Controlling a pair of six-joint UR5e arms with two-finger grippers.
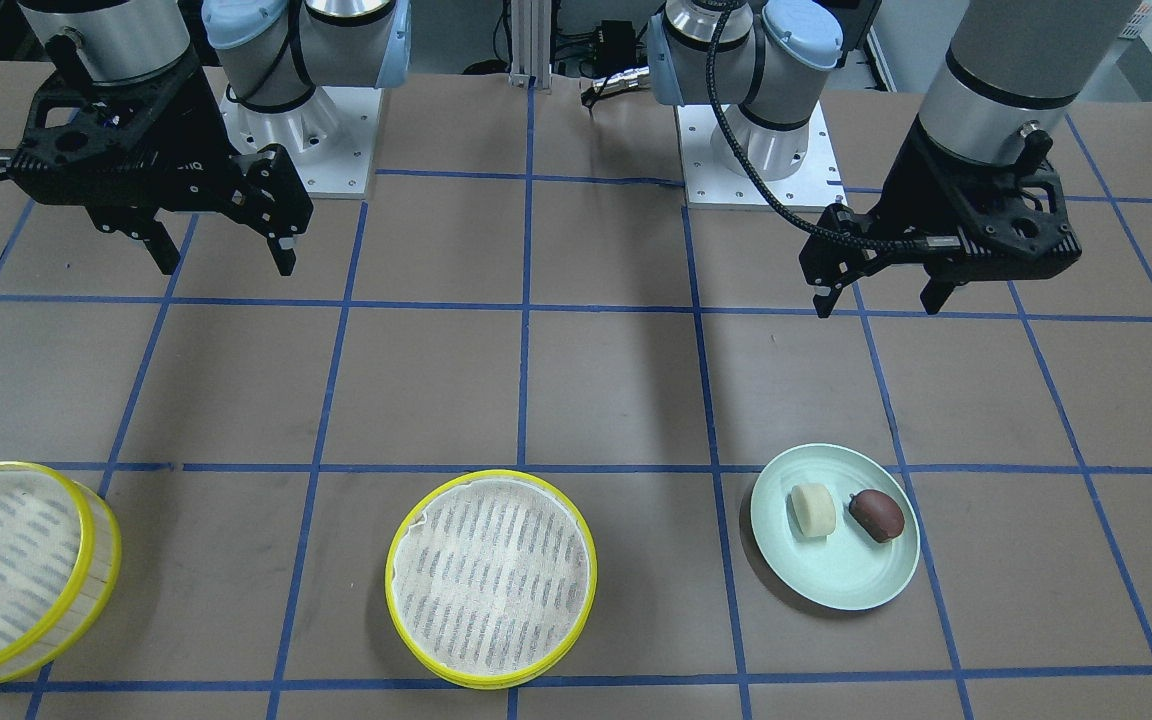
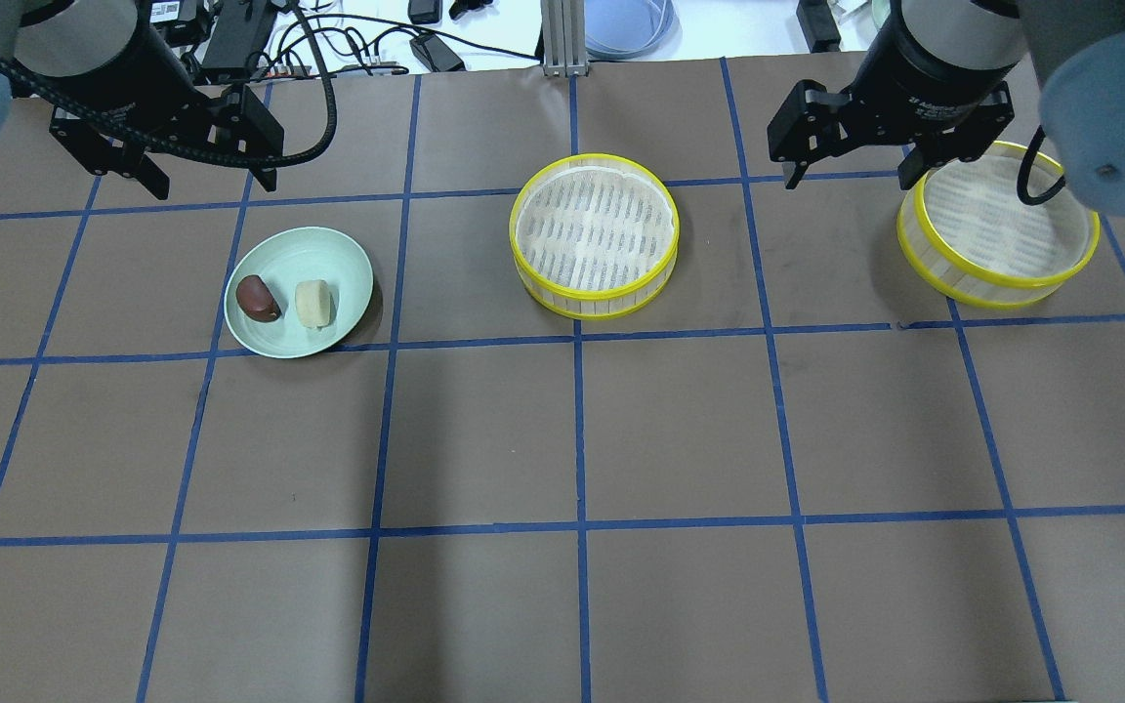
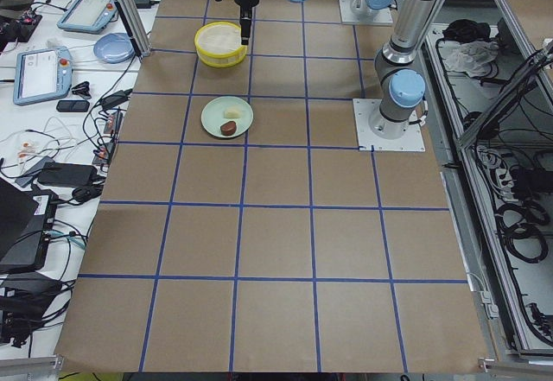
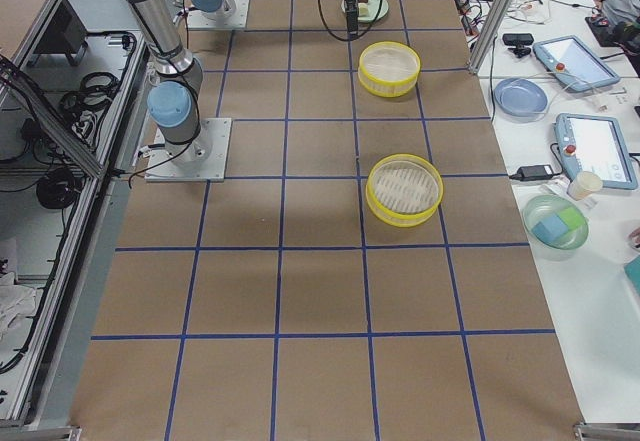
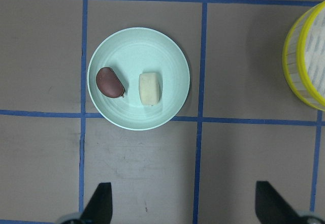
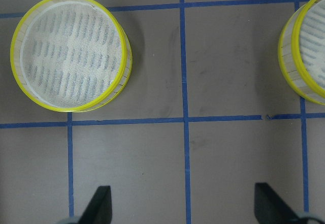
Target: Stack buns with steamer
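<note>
A pale cream bun (image 1: 812,510) and a dark reddish-brown bun (image 1: 877,515) lie side by side on a mint-green plate (image 1: 836,585). My left gripper (image 1: 878,305) is open and empty, held above the table on the robot's side of the plate. The left wrist view shows both buns, cream (image 5: 150,88) and brown (image 5: 110,82). One steamer tier (image 1: 491,578) stands empty at mid-table. The second tier (image 1: 6,565) stands empty at my right end. My right gripper (image 1: 226,265) is open and empty, above the table between the two tiers (image 6: 71,54) (image 6: 310,56).
The table is brown paper with a blue tape grid. The two arm bases (image 1: 306,140) (image 1: 766,150) stand at the robot's edge. Benches with tablets, cables and bowls (image 3: 112,48) (image 4: 555,221) run along the far side.
</note>
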